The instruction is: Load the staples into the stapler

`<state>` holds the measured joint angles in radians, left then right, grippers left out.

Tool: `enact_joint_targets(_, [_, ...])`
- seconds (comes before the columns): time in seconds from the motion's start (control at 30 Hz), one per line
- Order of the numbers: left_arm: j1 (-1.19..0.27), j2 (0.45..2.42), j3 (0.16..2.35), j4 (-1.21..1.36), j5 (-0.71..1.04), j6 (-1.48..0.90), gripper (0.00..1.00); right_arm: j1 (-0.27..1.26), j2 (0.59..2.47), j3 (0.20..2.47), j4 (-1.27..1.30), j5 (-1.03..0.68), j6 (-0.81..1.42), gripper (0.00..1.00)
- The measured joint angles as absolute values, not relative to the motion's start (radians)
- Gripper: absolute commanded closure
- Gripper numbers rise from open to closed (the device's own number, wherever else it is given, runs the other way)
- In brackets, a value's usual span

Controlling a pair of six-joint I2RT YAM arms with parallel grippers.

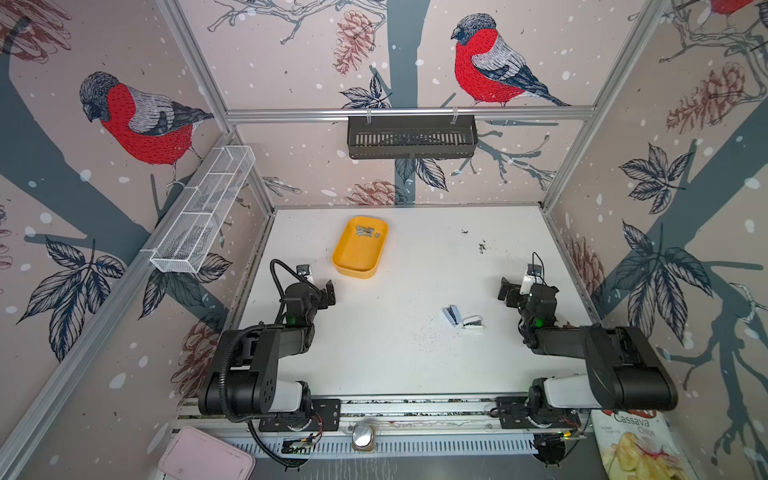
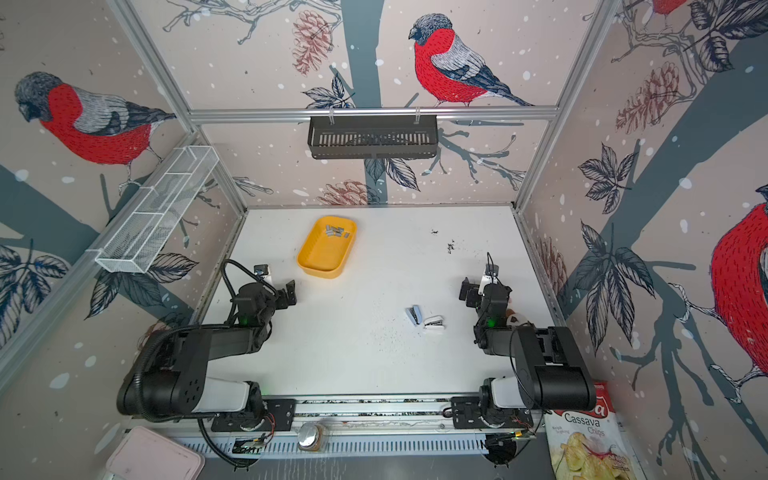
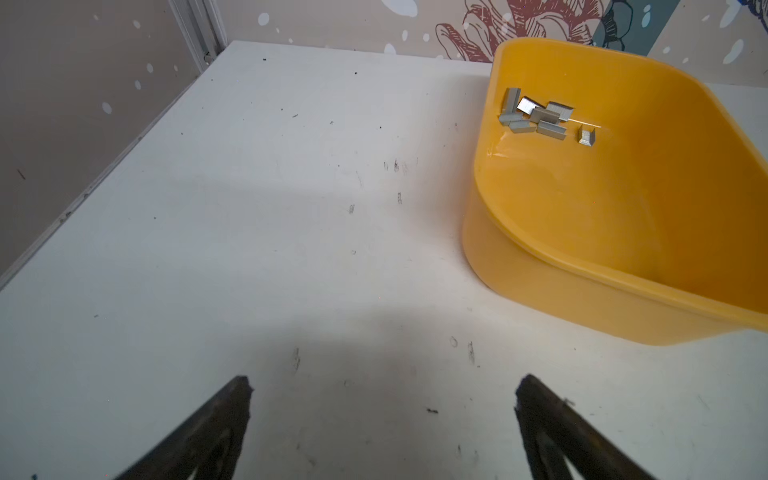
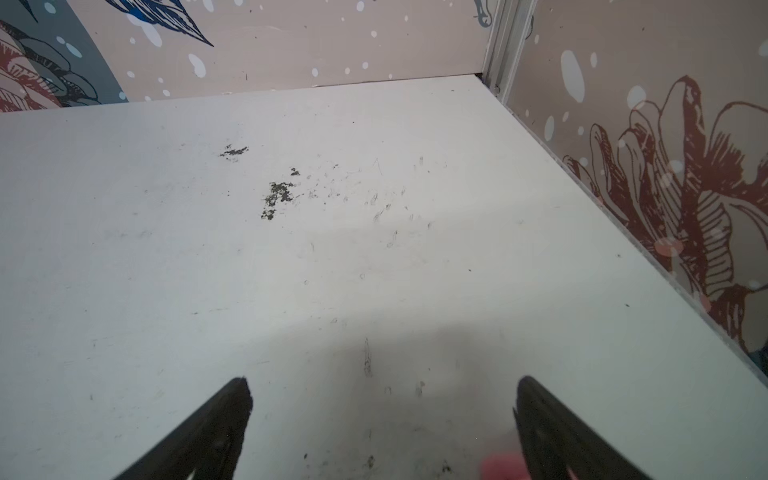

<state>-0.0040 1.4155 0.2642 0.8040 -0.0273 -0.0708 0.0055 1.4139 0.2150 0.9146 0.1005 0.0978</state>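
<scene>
— Staples [image 1: 367, 232]?
— Piled at the 12 o'clock end of the yellow tray [image 1: 353, 266], toward 11 o'clock on the table [image 1: 395, 365].
— Stapler [image 1: 473, 322]?
— Near 4 o'clock, lying apart from left gripper [image 1: 328, 293] and right gripper [image 1: 507, 293].

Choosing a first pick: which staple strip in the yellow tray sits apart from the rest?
The short lone strip, clear of the pile in the yellow tray; the others touch or overlap.

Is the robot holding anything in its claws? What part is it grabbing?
Nothing is held. The left claw and the right claw are both open and empty. The staples lie in the yellow tray.
</scene>
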Motion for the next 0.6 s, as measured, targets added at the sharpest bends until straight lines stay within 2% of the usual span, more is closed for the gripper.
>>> enact_joint_targets(0.6, [-0.004,1.498,0.284,1.013,-0.029,-0.042,0.01,-0.001,1.496,0.232,1.132,0.072,0.079,0.00])
